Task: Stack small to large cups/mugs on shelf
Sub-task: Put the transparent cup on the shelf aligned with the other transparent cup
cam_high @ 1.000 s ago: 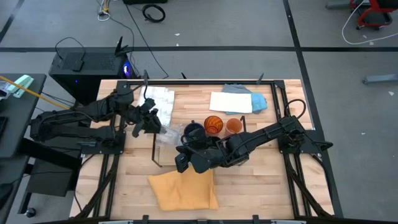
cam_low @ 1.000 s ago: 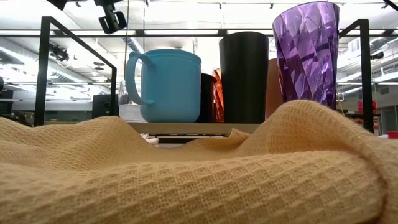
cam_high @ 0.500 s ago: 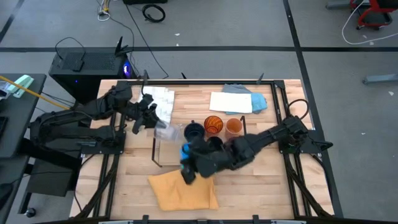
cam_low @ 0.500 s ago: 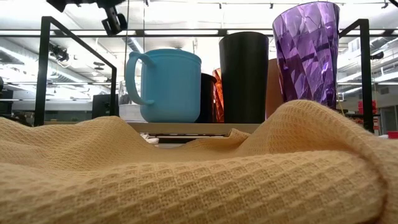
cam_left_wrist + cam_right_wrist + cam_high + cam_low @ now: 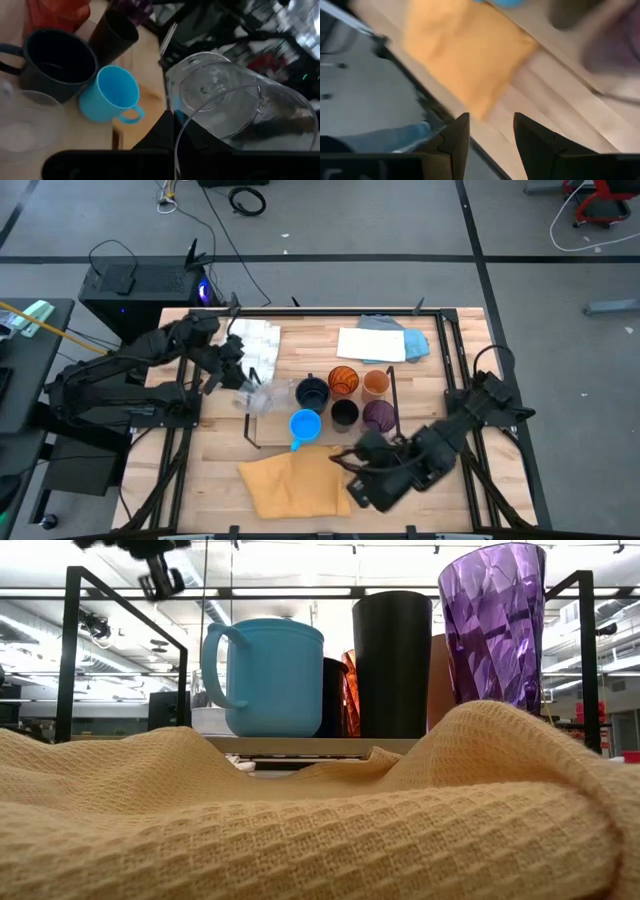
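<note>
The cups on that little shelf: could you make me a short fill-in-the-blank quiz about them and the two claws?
1. The left claw is shut on a clear ____.
2. The handled mug nearest the yellow cloth is bright ____.
3. In the low view, the cup right of the black cup is ____.
4. The right claw, over the table's front edge, holds ____.

Missing words: glass; blue; purple; nothing

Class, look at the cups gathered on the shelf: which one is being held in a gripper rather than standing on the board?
The clear glass, gripped by the left gripper at the shelf's left end. The blue mug, black cup and purple cup stand free.
</note>
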Robot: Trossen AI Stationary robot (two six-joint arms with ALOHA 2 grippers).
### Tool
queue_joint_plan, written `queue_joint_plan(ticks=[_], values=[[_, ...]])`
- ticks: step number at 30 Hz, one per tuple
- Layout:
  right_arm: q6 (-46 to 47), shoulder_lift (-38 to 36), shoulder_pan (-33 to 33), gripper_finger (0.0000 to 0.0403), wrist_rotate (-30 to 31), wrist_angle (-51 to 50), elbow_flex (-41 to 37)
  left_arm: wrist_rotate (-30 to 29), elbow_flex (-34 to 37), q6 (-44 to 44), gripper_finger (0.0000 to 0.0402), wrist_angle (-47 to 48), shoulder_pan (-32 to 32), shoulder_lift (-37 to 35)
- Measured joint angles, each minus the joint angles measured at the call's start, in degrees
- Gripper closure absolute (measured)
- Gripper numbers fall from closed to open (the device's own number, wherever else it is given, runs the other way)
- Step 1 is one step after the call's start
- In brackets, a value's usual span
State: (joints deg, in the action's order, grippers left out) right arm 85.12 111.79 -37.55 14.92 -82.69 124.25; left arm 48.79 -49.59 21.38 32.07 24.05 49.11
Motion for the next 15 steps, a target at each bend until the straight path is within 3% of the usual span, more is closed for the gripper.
queue_joint_plan(ticks=[9,13,15], values=[[12.5,-0.1,-4.4,0.0245,0.2,-7.4,-3.8,-21.2,-34.7,-19.2,0.0396,31.9,-2.9,12.3],[15.2,0.1,-5.0,0.0246,-0.3,-7.3,-6.6,-32.2,-42.9,-21.1,0.0393,41.5,-10.5,19.1],[16.4,0.1,-5.1,0.0247,-1.1,-7.3,-8.1,-34.7,-44.3,-22.2,0.0394,44.1,-14.6,22.3]])
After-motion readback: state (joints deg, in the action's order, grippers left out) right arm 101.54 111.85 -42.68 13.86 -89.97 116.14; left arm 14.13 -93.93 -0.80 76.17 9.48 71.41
